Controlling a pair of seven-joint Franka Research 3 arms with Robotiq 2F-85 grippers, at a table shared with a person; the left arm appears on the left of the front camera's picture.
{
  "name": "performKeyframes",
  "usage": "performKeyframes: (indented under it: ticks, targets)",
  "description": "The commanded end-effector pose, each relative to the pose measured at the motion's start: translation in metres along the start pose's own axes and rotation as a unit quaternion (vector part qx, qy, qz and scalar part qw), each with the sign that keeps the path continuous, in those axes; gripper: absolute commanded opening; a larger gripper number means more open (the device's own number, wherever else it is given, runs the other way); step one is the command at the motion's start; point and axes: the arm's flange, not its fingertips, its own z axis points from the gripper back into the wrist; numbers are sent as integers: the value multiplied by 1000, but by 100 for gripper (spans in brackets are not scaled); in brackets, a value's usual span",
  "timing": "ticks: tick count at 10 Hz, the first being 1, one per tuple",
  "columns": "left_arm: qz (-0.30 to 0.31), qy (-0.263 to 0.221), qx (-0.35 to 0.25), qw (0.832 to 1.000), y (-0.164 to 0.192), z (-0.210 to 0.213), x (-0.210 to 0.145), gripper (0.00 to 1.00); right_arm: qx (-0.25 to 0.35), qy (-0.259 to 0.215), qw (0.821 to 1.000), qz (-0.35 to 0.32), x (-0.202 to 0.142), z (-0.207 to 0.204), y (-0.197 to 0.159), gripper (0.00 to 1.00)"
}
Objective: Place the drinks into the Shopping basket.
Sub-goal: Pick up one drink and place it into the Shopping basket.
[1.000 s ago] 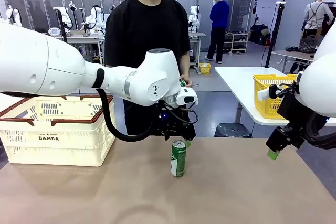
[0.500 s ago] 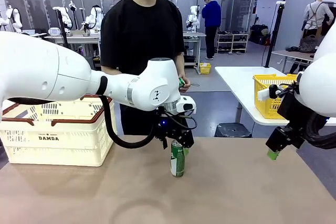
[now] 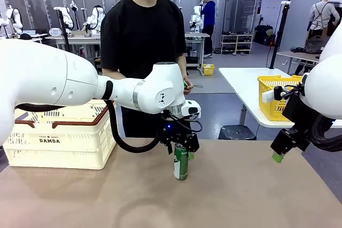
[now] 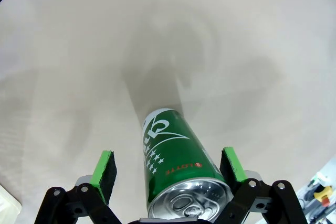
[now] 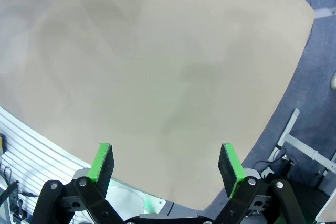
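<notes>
The green can (image 3: 180,167) stood upright on the table (image 3: 240,196), near the middle and a bit toward the far side. Its silver top faced up. In the left wrist view, white marks ran down its green side.

The left gripper (image 3: 181,150) hung right over the can, low around its top. Its jaws were wide open. One green pad (image 4: 103,174) was on each side of the can, with a gap between each pad and the can. So the can sat between the pads, but nothing held it.

The cream basket (image 3: 64,140) with the brown rim stood on the left side of the table, well apart from the can. The left arm reached past it to the can.

A person in a black shirt (image 3: 141,30) stood behind the table, past the can.

The right gripper (image 3: 278,155) hung out by the right edge of the table, far from the can. Its jaws were wide open too, and it held nothing. From its wrist camera the bare table lay below its pads.

A yellow basket (image 3: 275,97) sat on another table farther back on the right.
</notes>
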Motion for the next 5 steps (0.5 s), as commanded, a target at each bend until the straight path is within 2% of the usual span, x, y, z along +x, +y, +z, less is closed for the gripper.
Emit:
performKeyframes:
  ticks: [1, 2, 5]
  targets:
    - [-2, 22, -16, 1000, 0, -1, 7, 100, 3, 0, 1000, 1, -1, 0, 0, 100]
    - [-8, 35, -14, 999, -2, -2, 5, 100, 3, 0, 1000, 1, -1, 0, 0, 100]
    - [-19, 32, -7, 999, -3, -2, 6, 70, 3, 0, 1000, 1, -1, 0, 0, 100]
